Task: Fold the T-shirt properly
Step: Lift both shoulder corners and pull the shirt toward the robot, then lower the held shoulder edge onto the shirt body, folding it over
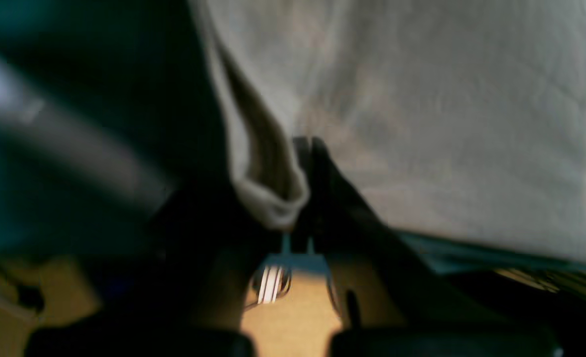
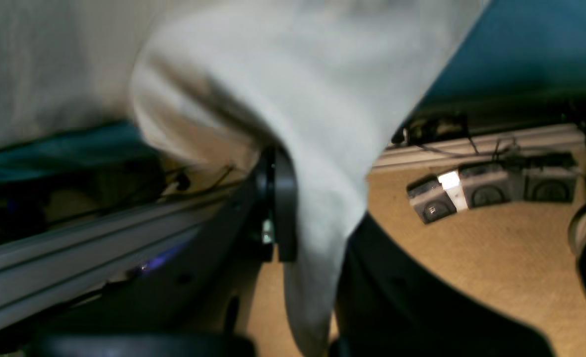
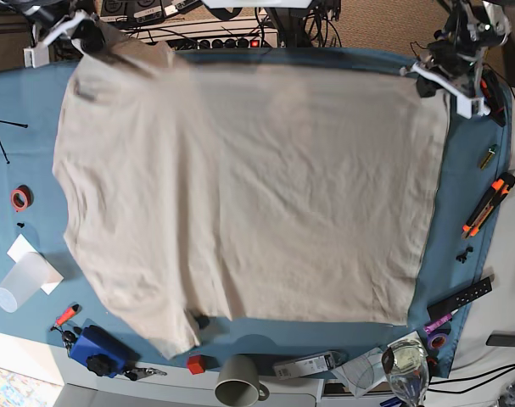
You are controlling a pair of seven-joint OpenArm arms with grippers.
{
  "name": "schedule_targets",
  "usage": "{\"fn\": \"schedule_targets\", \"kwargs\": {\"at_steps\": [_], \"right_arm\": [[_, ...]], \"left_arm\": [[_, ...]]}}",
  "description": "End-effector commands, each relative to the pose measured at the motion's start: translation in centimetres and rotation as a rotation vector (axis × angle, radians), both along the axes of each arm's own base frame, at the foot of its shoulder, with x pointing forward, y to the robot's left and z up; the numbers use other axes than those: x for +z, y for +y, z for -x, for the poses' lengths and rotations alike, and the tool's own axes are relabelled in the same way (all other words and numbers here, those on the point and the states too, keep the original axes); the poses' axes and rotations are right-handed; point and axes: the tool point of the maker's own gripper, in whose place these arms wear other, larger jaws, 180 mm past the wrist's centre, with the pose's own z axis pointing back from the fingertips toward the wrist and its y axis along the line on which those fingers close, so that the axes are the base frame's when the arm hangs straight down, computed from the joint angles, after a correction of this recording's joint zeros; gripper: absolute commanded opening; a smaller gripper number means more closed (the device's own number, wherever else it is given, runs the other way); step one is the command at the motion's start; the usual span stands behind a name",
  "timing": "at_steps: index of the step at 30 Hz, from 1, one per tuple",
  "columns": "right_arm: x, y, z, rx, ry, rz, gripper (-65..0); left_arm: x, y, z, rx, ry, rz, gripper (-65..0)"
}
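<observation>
Both end effectors (image 1: pixel 302 198) (image 2: pixel 293 208) clamping T-shirt (image 3: pixel 249 195) corners

T-shirt (image 3: pixel 249 195) | plain beige, short-sleeved, large | spread nearly flat across teal table cloth (image 3: pixel 473 153), lightly wrinkled | two far corners lifted and pinched, one at each end of the far edge | near sleeve lying flat, bottom left
</observation>
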Motion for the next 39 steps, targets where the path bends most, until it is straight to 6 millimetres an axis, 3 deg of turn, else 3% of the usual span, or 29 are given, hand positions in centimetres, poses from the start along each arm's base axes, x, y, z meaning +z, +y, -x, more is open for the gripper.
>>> {"fn": "schedule_targets", "kwargs": {"at_steps": [1, 5, 10, 19, 30, 39], "right_arm": [[0.9, -0.8, 0.2, -0.004, -0.013, 0.023, -65.0], [1.5, -2.0, 1.8, -0.036, 0.013, 0.046, -65.0], [2.8, -1.9, 1.3, -0.048, -0.037, 0.01, -65.0], [3.2, -2.0, -1.3, -0.03, -0.098, 0.047, -65.0], [3.3, -2.5, -3.5, -0.034, -0.148, 0.081, -65.0], [1.4, -0.9, -5.1, 0.027, -0.135, 0.113, -65.0]], "left_arm": [[0.7, 0.9, 0.4, 0.015, -0.004, -0.021, -65.0], [1.5, 1.5, 1.8, 0.04, 0.002, -0.002, -65.0], [1.7, 1.0, 2.6, 0.033, 0.022, 0.021, -65.0], [5.0, 0.0, 0.5, -0.017, -0.087, -0.008, -65.0], [5.7, 0.7, -0.5, 0.005, -0.147, -0.047, -65.0], [6.0, 1.0, -1.2, 0.012, -0.174, -0.06, -65.0]]}}
